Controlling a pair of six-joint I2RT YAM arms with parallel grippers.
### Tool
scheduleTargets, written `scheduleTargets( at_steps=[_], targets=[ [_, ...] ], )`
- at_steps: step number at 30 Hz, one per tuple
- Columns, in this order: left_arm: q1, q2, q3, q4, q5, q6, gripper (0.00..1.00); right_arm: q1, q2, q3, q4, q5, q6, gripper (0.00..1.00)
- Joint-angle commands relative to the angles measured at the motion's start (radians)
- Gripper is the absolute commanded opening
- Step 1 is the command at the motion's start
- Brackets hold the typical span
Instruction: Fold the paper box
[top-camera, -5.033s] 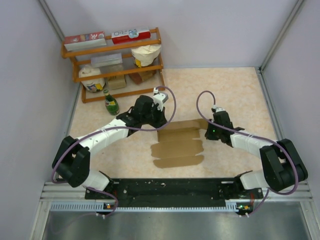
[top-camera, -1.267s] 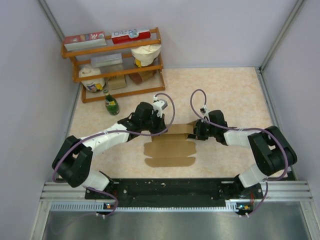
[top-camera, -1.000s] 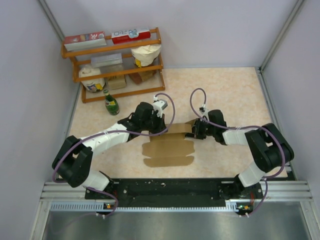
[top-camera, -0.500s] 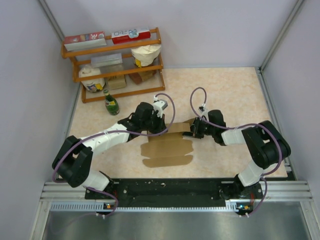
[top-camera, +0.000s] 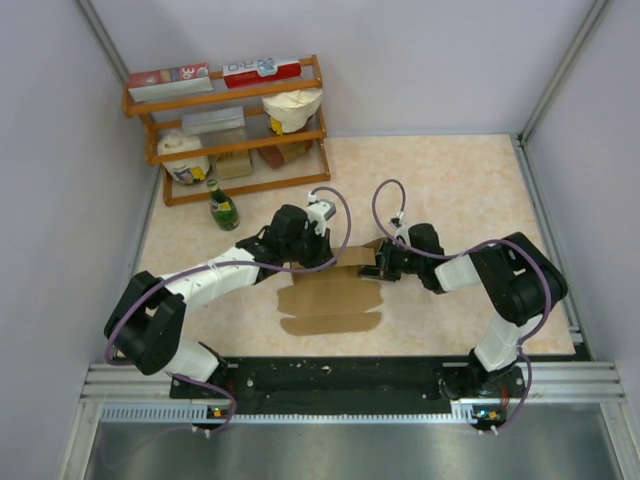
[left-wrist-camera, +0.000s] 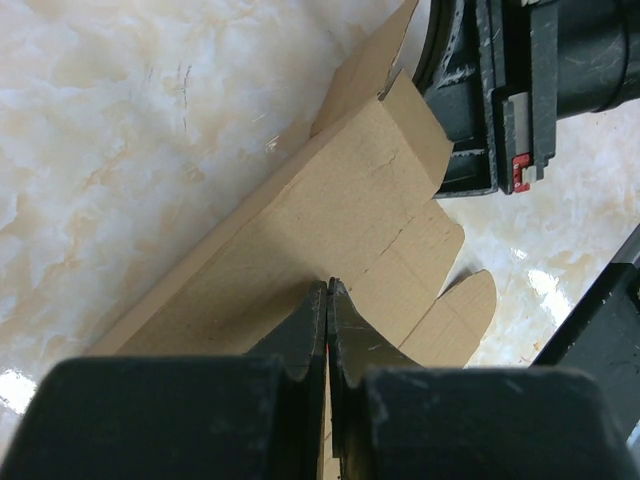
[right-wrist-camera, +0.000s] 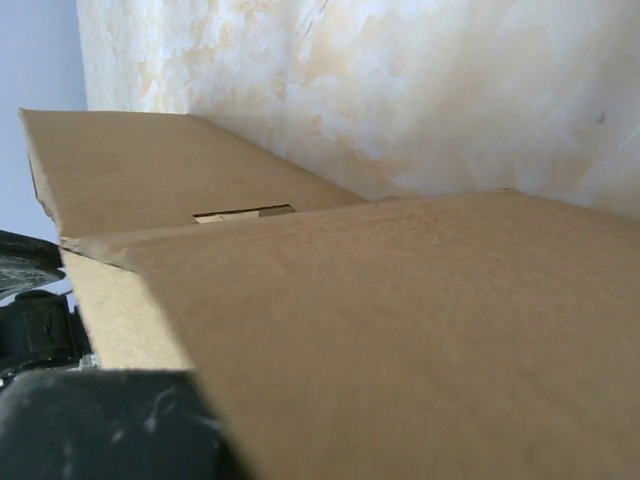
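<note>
The paper box (top-camera: 330, 300) lies as a flat brown die-cut sheet on the marble table, its far strip tilted up between the two grippers. My left gripper (top-camera: 322, 258) is shut, and its fingertips (left-wrist-camera: 328, 287) press on the box panel (left-wrist-camera: 330, 220) near a crease. My right gripper (top-camera: 380, 264) is at the box's right end, against a raised end flap (left-wrist-camera: 405, 115). In the right wrist view cardboard (right-wrist-camera: 400, 330) fills the lower part of the frame and hides the jaws. Only one dark finger (right-wrist-camera: 100, 420) shows there, so I cannot tell if the flap is pinched.
A wooden shelf (top-camera: 225, 125) at the back left holds printed boxes, a cream bag and other packets. A green bottle (top-camera: 222, 208) stands in front of it, close to my left arm. Grey walls enclose the table, and a black rail (top-camera: 340, 375) runs along the near edge.
The box has slid to the left, and its far strip now stands tilted up. My right gripper has moved left with the box's right end. The left gripper has barely moved.
</note>
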Motion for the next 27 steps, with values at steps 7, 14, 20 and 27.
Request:
scheduleTargets(
  at_steps=[7,14,20,27],
  targets=[
    [-0.007,0.000,-0.009,0.015,0.006,-0.007,0.00,0.042,0.045,0.032,0.013,0.047,-0.014,0.00],
    [-0.006,-0.006,-0.018,0.015,-0.002,-0.005,0.00,0.043,-0.079,0.034,-0.197,0.173,-0.111,0.00],
    [-0.006,-0.014,-0.009,0.007,-0.013,-0.001,0.00,0.042,-0.243,0.066,-0.459,0.345,-0.224,0.01],
    [-0.007,-0.026,-0.007,0.001,-0.017,0.002,0.00,0.042,-0.405,0.083,-0.639,0.466,-0.301,0.04]
  ],
)
